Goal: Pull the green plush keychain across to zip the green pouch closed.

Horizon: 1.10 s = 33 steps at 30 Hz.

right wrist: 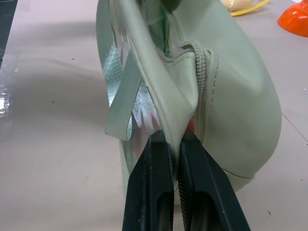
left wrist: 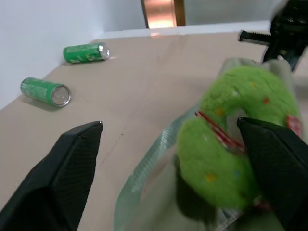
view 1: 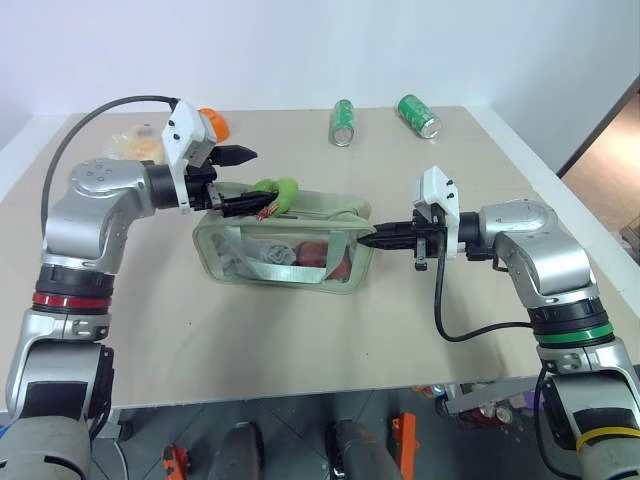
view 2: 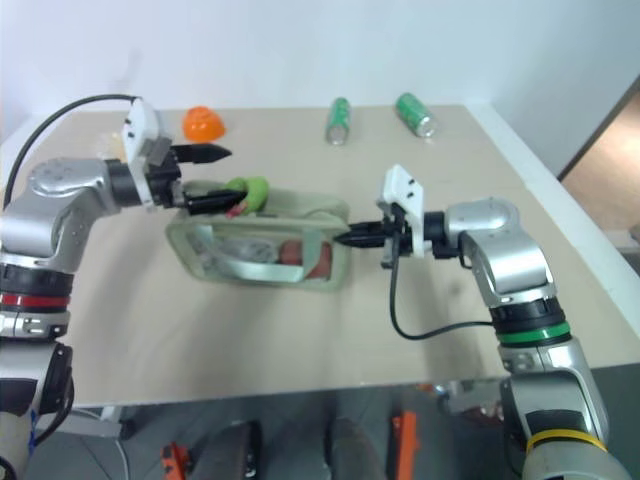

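Note:
The green pouch (view 1: 285, 252) lies on the table with its clear window facing me and red and white items inside. The green plush keychain (view 1: 279, 191) sits on the pouch's top near its middle. My left gripper (view 1: 257, 180) is open around it. In the left wrist view the plush (left wrist: 231, 144) rests against one finger (left wrist: 279, 163), and the other finger (left wrist: 72, 163) stands well clear. My right gripper (right wrist: 174, 137) is shut on the fabric at the pouch's right end (right wrist: 226, 110), beside the zip's end.
Two green cans (view 1: 343, 122) (view 1: 418, 115) lie at the back of the table. An orange object (view 1: 215, 123) and a clear bag of yellow food (view 1: 135, 145) sit behind my left arm. The table's front edge (view 1: 300, 392) is near.

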Each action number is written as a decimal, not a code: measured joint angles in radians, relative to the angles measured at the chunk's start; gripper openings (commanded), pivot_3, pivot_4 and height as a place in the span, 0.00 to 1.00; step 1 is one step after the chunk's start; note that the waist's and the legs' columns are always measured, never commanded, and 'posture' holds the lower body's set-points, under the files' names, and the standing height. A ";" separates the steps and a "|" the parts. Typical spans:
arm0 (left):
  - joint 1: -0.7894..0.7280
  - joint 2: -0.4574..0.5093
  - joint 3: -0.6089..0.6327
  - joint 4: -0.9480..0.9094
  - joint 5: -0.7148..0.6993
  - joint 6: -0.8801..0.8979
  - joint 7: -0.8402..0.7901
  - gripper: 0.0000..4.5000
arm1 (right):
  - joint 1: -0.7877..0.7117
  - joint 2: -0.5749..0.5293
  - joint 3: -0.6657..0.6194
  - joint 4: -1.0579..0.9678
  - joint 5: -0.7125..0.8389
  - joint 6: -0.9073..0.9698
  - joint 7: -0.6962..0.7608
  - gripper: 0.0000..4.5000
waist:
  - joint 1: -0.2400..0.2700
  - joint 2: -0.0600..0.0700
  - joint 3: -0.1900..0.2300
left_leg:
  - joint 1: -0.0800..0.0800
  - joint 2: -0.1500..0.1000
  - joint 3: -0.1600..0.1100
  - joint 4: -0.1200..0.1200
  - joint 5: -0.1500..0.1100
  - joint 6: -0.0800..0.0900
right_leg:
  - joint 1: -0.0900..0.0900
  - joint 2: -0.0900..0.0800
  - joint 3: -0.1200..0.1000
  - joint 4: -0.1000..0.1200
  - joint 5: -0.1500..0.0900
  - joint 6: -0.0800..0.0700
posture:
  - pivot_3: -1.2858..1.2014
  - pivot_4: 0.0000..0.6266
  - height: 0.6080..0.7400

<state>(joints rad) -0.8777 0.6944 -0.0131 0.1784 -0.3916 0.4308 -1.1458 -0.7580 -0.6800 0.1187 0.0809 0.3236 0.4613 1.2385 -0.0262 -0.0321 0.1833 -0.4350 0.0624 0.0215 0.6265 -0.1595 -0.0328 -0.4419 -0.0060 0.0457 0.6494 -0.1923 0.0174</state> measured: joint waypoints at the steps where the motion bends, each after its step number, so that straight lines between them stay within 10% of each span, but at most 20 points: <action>1: 0.001 0.016 -0.003 -0.004 0.002 0.000 -0.012 0.99 | 0.000 0.001 0.000 0.000 0.000 0.000 0.000 0.00 | 0.000 0.000 0.000 | 0.000 0.000 0.000 0.000 0.000 0.000 | 0.000 0.000 0.000 0.000 0.000 0.000 | 0.52 0.24 1.00; 13: -0.004 0.146 0.147 -0.007 -0.105 0.106 -0.063 0.99 | 0.000 0.014 0.001 0.000 0.001 -0.002 -0.004 0.00 | -0.011 0.000 0.000 | 0.000 0.000 0.000 -0.001 0.000 0.000 | -0.001 0.000 0.000 0.000 0.000 -0.001 | 0.52 0.24 1.00; 30: 0.445 0.107 0.270 -0.154 -0.227 0.205 -0.002 0.99 | 0.000 0.021 0.003 0.002 -0.005 -0.006 -0.002 0.00 | -0.019 -0.004 0.000 | 0.004 0.001 0.005 -0.002 0.000 0.000 | 0.000 -0.001 0.002 0.000 -0.001 -0.002 | 0.52 0.24 1.00; 33: 0.441 0.094 0.250 -0.151 -0.226 0.205 0.014 0.82 | 0.000 0.021 0.003 0.002 -0.005 -0.006 -0.001 0.00 | -0.019 -0.004 0.000 | 0.004 0.001 0.005 -0.003 0.000 0.000 | 0.000 -0.001 0.002 0.000 -0.001 -0.002 | 0.52 0.24 1.00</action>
<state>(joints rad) -0.4370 0.7880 0.2370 0.0276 -0.6174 0.6357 -1.1315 -0.7578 -0.6591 0.1222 0.0830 0.3184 0.4558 1.2375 -0.0451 -0.0358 0.1835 -0.4313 0.0636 0.0261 0.6237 -0.1596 -0.0327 -0.4417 -0.0067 0.0477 0.6495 -0.1930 0.0156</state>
